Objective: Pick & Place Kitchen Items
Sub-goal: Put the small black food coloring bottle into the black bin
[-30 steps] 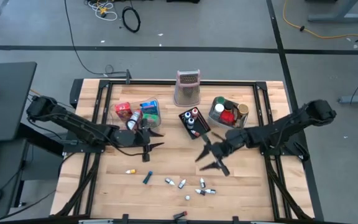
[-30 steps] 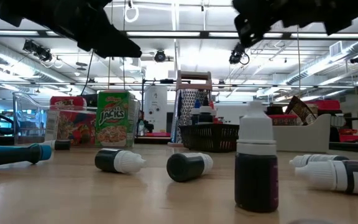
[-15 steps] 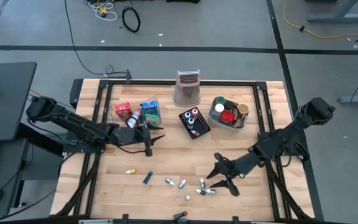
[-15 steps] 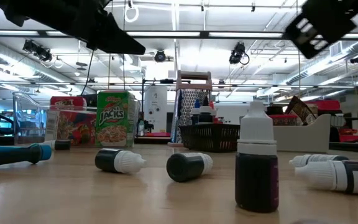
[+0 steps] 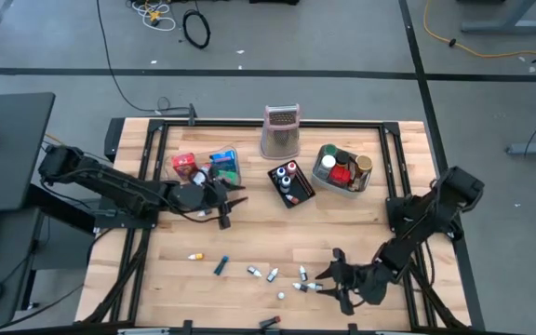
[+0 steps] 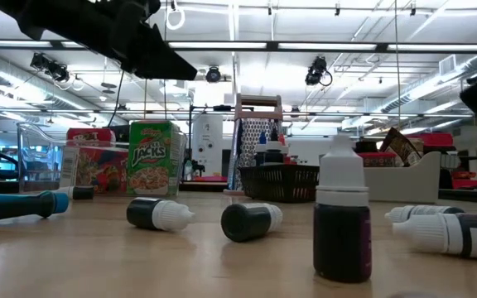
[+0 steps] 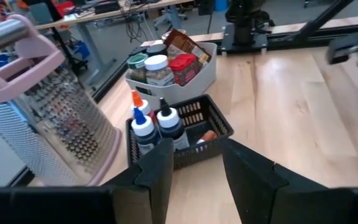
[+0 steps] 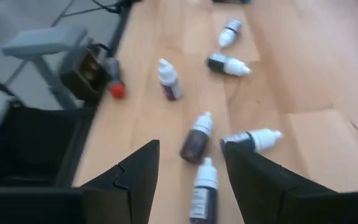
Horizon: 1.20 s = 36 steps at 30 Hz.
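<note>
Several tiny vials (image 5: 291,279) lie scattered on the table's near part; in the low view one stands upright (image 6: 340,219) and others lie on their sides (image 6: 251,221). My right gripper (image 5: 335,279) hovers open just right of them; the right wrist view shows its fingers spread over two dark vials (image 8: 197,140). My left gripper (image 5: 226,207) is open and holds nothing, beside the clear tray with red and blue-green packets (image 5: 207,167). The left wrist view (image 7: 194,171) faces the bottles in the black mesh basket (image 7: 207,127).
A metal grater with a pink handle (image 5: 281,130) stands at the far edge. The grey bin (image 5: 322,177) holds small cans, right of the mesh basket (image 5: 303,191). A blue pen (image 5: 221,266) and a yellow vial (image 5: 194,255) lie near left. A small red-tipped thing (image 5: 268,322) sits at the near edge.
My right gripper has swept from the table's middle, near the mesh basket, toward the near edge and come down beside the scattered vials, staying open. The vials have not moved.
</note>
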Motion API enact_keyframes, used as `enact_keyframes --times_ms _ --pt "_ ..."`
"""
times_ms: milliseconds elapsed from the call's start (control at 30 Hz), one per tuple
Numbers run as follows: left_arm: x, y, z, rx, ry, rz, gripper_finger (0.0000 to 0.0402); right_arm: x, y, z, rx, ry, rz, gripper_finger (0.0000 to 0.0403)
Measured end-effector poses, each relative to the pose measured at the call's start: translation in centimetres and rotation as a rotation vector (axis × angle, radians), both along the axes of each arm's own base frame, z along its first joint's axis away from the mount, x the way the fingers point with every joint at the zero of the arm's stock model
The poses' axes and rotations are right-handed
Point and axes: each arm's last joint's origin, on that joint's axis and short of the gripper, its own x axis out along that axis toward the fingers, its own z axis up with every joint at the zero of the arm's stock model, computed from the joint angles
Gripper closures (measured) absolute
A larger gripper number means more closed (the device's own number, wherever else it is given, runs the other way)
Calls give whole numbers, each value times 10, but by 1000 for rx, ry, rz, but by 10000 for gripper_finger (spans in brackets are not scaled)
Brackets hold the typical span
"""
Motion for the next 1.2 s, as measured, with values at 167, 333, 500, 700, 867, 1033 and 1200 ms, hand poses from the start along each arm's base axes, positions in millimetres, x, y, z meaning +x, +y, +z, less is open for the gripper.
enact_keyframes --times_ms 167,333,500,700,867,1033,1200 --pt "0 0 0 -1 5 -26 254 3 5 -25 30 31 -45 208" --pt "0 0 0 4 8 -28 254 3 6 -49 42 89 -65 208" --pt "0 -1 0 6 7 -32 254 6 4 -50 68 100 -79 215" --pt "0 -1 0 5 8 -34 254 12 -3 -52 60 140 -82 265" --pt "0 -1 0 -1 9 -55 254 18 -11 -53 77 180 -100 317" --pt "0 -1 0 4 10 -58 254 25 -18 -50 62 180 -98 330" --pt "0 -1 0 8 11 -59 254 26 -36 -32 -14 210 -110 309"
